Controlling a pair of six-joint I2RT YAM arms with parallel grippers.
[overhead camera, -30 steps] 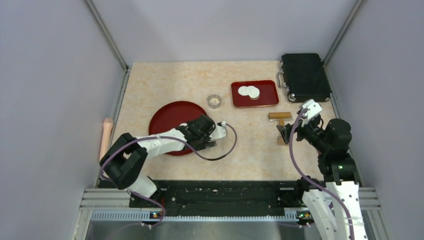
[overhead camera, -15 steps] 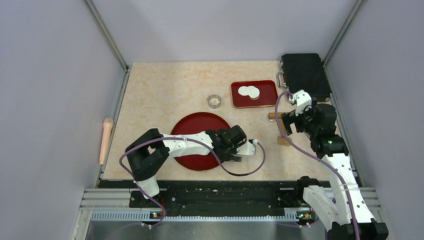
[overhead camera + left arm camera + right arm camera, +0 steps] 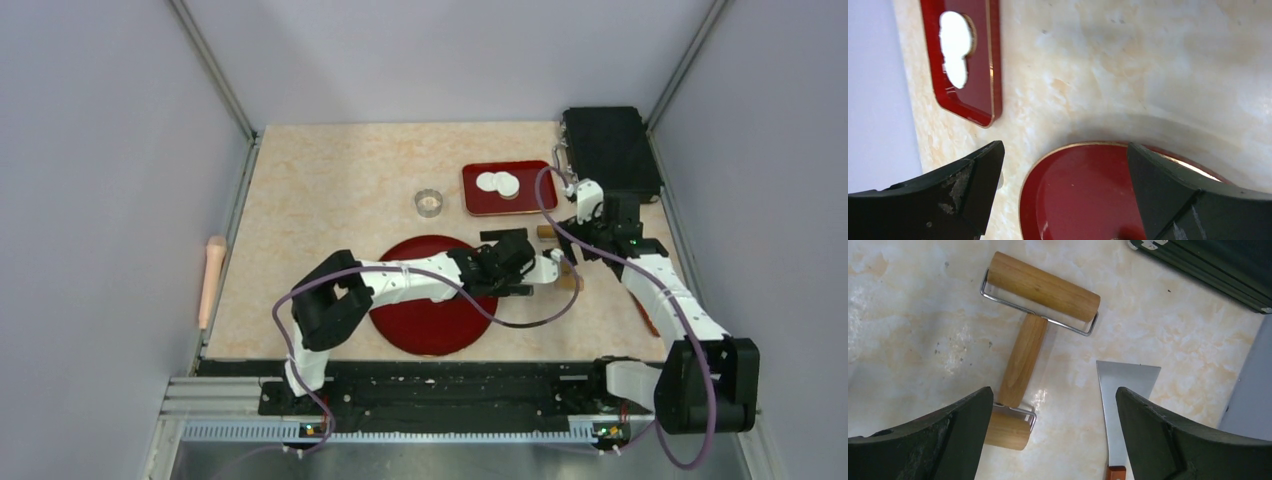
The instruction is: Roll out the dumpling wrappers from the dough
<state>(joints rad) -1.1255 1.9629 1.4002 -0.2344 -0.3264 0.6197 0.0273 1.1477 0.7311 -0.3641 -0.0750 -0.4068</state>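
Note:
Three round white dumpling wrappers [image 3: 497, 183] lie overlapping in the red rectangular tray [image 3: 535, 190] at the back; they also show in the left wrist view [image 3: 955, 47]. No dough shows in any view. My left gripper [image 3: 505, 265] is open over the right rim of an empty round red plate [image 3: 430, 315], with its jaws wide apart above the plate [image 3: 1088, 200]. My right gripper [image 3: 583, 243] is open and empty above a wooden double-ended roller [image 3: 1042, 287] and a metal scraper [image 3: 1124, 400].
A small metal ring [image 3: 429, 203] stands left of the tray. A black case [image 3: 610, 152] sits at the back right. A pale rolling pin [image 3: 213, 280] lies along the left table edge. The left arm's cable loops over the plate's right side.
The left gripper has swept right across the table and the round red plate has slid right with it. The right arm has come down over the roller.

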